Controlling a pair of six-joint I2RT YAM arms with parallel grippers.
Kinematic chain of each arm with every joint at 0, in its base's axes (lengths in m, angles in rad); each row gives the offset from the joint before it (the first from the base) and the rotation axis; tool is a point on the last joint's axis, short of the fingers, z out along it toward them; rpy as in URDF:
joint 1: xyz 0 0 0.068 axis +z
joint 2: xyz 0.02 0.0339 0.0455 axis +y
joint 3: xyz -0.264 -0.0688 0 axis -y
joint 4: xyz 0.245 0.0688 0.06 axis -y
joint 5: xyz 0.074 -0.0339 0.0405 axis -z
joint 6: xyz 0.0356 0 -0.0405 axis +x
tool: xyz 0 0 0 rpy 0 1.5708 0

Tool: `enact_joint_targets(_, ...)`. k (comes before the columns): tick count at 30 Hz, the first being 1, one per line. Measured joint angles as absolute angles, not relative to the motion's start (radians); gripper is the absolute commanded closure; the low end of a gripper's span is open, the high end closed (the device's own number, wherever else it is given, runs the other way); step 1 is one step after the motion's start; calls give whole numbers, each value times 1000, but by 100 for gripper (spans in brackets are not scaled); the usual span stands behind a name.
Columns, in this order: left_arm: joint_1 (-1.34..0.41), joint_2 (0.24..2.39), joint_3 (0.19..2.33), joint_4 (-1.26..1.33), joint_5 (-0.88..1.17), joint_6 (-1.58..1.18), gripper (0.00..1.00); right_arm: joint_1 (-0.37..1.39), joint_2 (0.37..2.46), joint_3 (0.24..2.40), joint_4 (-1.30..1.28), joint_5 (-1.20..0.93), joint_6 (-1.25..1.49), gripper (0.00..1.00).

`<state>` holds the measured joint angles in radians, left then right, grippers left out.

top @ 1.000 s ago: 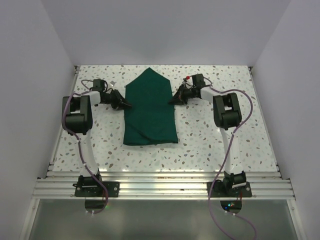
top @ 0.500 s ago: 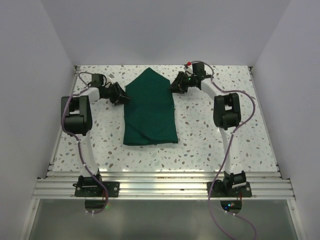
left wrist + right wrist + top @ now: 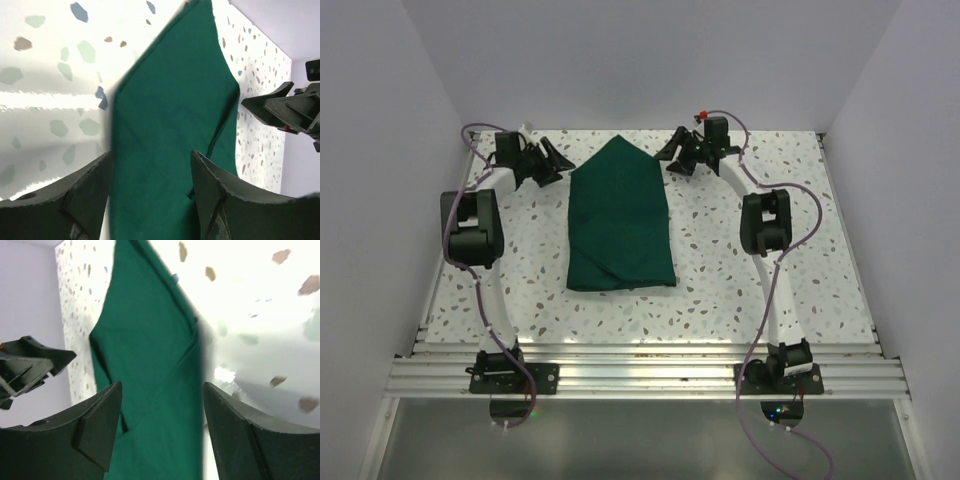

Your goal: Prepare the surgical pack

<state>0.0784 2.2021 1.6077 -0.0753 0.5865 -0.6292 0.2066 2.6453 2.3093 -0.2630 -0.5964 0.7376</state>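
The surgical pack [image 3: 620, 222] lies in the middle of the speckled table as a folded dark green bundle, pointed at its far end, square at the near end. Nothing of its contents shows. My left gripper [image 3: 552, 160] hovers off the bundle's far left edge, jaws open and empty. My right gripper [image 3: 675, 160] hovers off the far right edge, open and empty too. Both wrist views look down at the green cloth [image 3: 170, 120] [image 3: 150, 370] between spread fingertips, with no cloth pinched. The other arm's gripper shows at the edge of each wrist view.
White walls close in the table on the left, back and right. The far edge of the table [image 3: 770, 135] runs just behind both grippers. An aluminium rail [image 3: 640, 375] carries the arm bases at the near edge.
Both grippers have opened and pulled back from the bundle's side edges, rising and moving toward the far wall. The green bundle stays where it was.
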Motion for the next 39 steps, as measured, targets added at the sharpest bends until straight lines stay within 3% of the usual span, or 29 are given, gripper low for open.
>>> enact_joint_targets(15, 77, 2359, 1701, 7, 555, -662, 41, 208, 2799, 2472, -229, -601, 764, 44)
enact_joint_targets(22, 73, 2407, 1759, 8, 572, -666, 50, 222, 2835, 2517, -216, -603, 773, 50)
enact_joint_targets(33, 44, 2467, 1865, -49, 589, -657, 52, 241, 2842, 2524, -217, -593, 775, 56)
enact_joint_targets(38, 41, 2473, 1874, -65, 590, -648, 62, 240, 2846, 2525, -216, -593, 778, 61)
enact_joint_targets(39, 42, 2474, 1876, -69, 590, -645, 69, 240, 2848, 2527, -216, -593, 781, 63)
